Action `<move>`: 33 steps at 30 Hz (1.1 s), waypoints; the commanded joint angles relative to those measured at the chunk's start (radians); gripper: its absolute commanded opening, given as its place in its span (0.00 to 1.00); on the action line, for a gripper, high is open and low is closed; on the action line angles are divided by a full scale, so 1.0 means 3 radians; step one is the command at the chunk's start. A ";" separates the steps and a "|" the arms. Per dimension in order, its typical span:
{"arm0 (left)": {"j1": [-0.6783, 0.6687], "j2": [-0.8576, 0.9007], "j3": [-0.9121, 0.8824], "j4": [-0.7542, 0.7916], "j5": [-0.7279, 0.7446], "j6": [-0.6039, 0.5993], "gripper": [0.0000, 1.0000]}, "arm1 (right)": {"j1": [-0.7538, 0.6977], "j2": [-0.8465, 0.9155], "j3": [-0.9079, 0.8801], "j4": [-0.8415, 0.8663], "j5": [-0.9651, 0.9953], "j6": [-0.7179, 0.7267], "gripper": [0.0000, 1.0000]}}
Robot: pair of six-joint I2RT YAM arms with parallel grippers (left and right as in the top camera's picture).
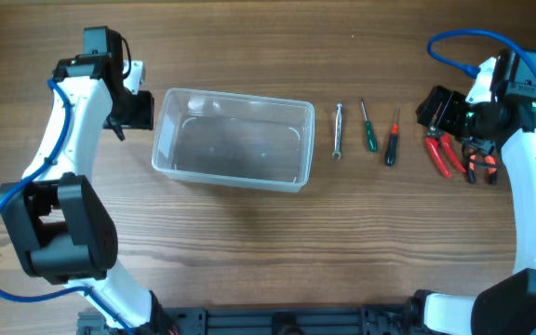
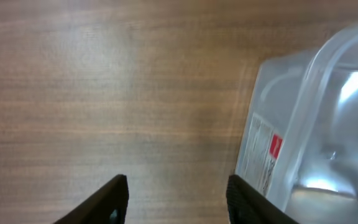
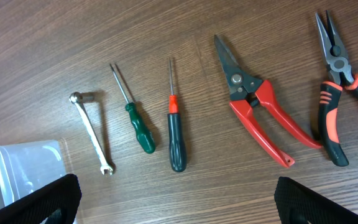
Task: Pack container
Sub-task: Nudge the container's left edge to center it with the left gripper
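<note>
**Nothing packed yet**

Holds nothing in the left pincer (image 2: 178,200), half open just beside the short end of the container (image 1: 234,94); cannot tell whether touching it. Holds nothing in the right pincer (image 3: 179,202) either, parted wide above the row of tools. Finds the container upright, left of centre on the bench (image 1: 249,251), clear and empty. Finds five tools outside, to its right: a small wrench (image 3: 92,134) nearest, then a green screwdriver (image 3: 139,129), a black-handled screwdriver (image 3: 176,142), red snips (image 3: 261,107) and orange-and-black pliers (image 3: 332,121). Puts the job at its very start: leaves all five to lift and drop in, probably for the right arm, nearer to them.
</note>
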 commanded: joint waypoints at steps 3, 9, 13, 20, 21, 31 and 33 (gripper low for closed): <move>-0.0015 -0.0216 0.0005 0.0169 0.0411 0.0090 0.53 | -0.0001 0.0025 0.0071 0.0006 0.0061 -0.0029 1.00; -0.0015 -0.0240 0.0005 -0.0172 0.0907 0.0392 0.54 | -0.0001 0.0025 0.0071 0.0006 0.0061 -0.0029 1.00; -0.0015 -0.0240 -0.0042 -0.0355 0.0913 0.0674 0.54 | -0.0001 0.0025 0.0071 0.0015 0.0061 -0.0029 1.00; -0.0015 -0.0212 -0.0289 -0.0256 0.0912 0.0738 0.43 | -0.0001 0.0025 0.0071 0.0015 0.0061 -0.0028 1.00; -0.0015 -0.0205 -0.0343 -0.0209 0.0913 0.0736 0.42 | -0.0001 0.0025 0.0071 0.0018 0.0060 -0.0027 1.00; -0.0017 -0.0175 -0.0595 -0.0003 0.0899 0.0277 0.04 | -0.0001 0.0025 0.0071 0.0006 0.0058 0.0015 1.00; -0.0034 -0.0175 -0.0595 -0.0043 0.0898 -0.0014 0.04 | -0.0001 0.0025 0.0071 0.0005 0.0060 0.0070 1.00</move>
